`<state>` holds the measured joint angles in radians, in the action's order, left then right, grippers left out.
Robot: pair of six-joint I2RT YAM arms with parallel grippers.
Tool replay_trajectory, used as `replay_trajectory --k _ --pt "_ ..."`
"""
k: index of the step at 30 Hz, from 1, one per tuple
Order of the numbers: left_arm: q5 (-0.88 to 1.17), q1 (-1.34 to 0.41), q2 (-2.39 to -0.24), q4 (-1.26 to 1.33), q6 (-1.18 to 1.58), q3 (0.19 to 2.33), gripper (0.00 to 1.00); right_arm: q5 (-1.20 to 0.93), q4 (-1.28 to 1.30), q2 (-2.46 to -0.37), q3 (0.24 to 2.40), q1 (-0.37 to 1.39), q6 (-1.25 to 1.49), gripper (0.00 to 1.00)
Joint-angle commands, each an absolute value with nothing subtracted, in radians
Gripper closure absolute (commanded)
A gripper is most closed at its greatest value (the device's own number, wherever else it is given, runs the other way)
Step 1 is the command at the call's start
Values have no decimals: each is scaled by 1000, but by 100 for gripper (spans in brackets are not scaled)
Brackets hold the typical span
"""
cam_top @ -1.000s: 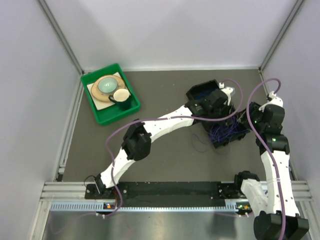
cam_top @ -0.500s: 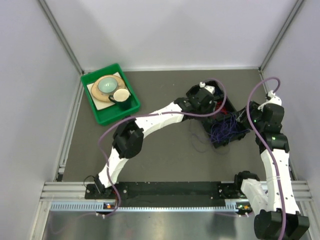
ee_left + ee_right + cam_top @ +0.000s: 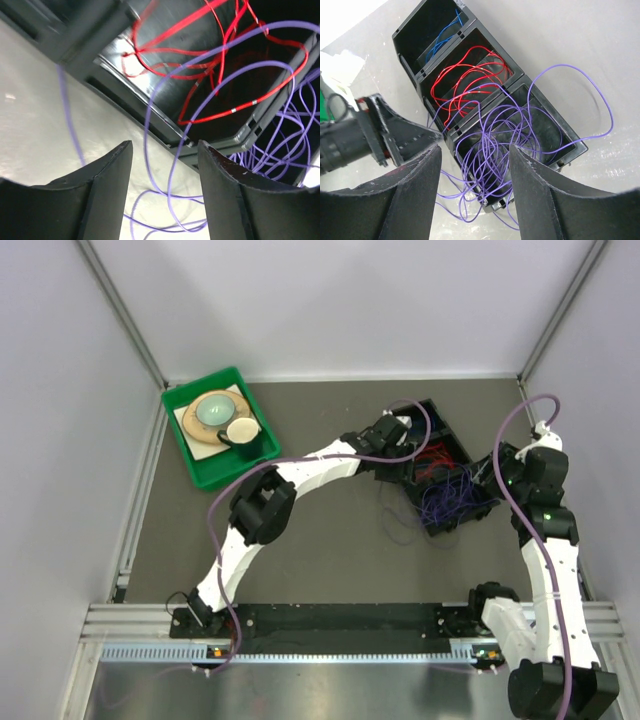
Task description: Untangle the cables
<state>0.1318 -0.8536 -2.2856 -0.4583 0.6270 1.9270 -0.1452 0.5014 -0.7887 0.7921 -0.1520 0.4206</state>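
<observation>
A black three-compartment bin (image 3: 455, 445) holds the cables. In the right wrist view blue cables (image 3: 445, 37) lie in the far compartment, red cables (image 3: 470, 75) in the middle one, and a purple tangle (image 3: 505, 135) in the near one, with loops spilling onto the table. My left gripper (image 3: 398, 462) is open at the bin's left edge. In its wrist view the gripper (image 3: 165, 147) has purple loops (image 3: 170, 190) passing loosely between its fingers, with red cables (image 3: 200, 65) beyond. My right gripper (image 3: 475, 152) is open and empty above the purple tangle; it sits at the bin's right side in the top view (image 3: 497, 475).
A green tray (image 3: 205, 475) with a plate, a bowl and a cup stands at the back left. Purple loops (image 3: 400, 525) trail onto the grey table left of the bin. Walls close in the left, back and right sides.
My left arm has pulled back leftward from over the bin to its left edge, uncovering the red and far compartments. The right arm has stayed in place.
</observation>
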Motion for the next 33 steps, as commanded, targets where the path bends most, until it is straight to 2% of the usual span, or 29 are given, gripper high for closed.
replay_trajectory --k 1,5,8,11,12,13,14,26,33 --pt "229 -861 -2267 -374 658 1888 38 -158 456 -790 802 -163 423 44" --pt "233 -861 -2276 -393 650 1884 39 -166 449 -792 799 -163 428 44" --pt "250 -864 -2276 -394 649 1878 46 -166 451 -790 799 -163 430 44" --pt "252 -865 -2250 -362 655 1855 71 -167 449 -790 799 -163 430 44" --pt "252 -865 -2234 -354 661 1847 89 -167 451 -788 798 -164 431 44" --pt "255 -865 -2226 -353 661 1850 98 -169 449 -788 798 -163 433 44" --pt "255 -865 -2220 -356 661 1853 100 -169 451 -788 798 -163 434 44" --pt "225 -899 -2076 -330 650 1884 100 -178 449 -776 808 -163 440 44" --pt "247 -920 -2144 -311 655 1989 100 -175 460 -764 813 -163 439 44"
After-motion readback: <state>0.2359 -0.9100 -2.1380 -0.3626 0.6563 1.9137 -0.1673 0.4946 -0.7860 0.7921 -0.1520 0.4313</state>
